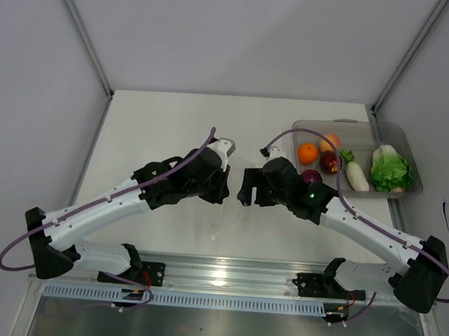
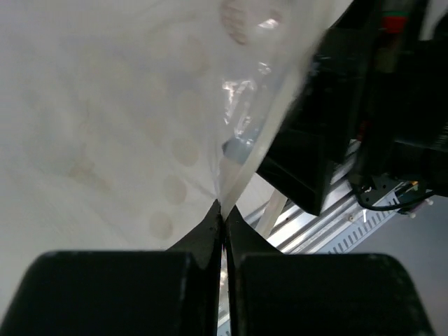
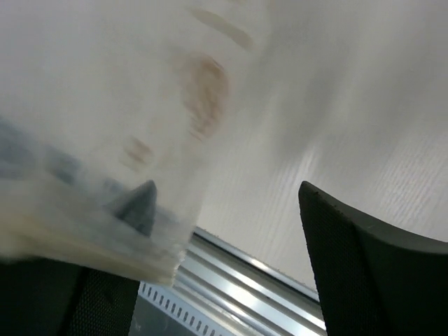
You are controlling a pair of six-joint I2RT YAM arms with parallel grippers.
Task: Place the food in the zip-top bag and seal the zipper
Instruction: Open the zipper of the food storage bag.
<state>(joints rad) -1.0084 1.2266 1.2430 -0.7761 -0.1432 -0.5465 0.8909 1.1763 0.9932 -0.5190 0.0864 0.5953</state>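
Orange [image 1: 308, 153], radish [image 1: 356, 176], cabbage [image 1: 391, 169] in clear tray [image 1: 392, 127]; zip-top bag [image 2: 175, 105] in left gripper [image 2: 224, 211]

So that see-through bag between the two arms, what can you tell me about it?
The zip-top bag is thin, clear, crinkly plastic with glossy highlights and faint round marks on or behind it. The left gripper is shut on one edge, and the film fans out from that pinch. In the right wrist view it is a blur across one finger of the open right gripper. Nothing coloured shows inside it.
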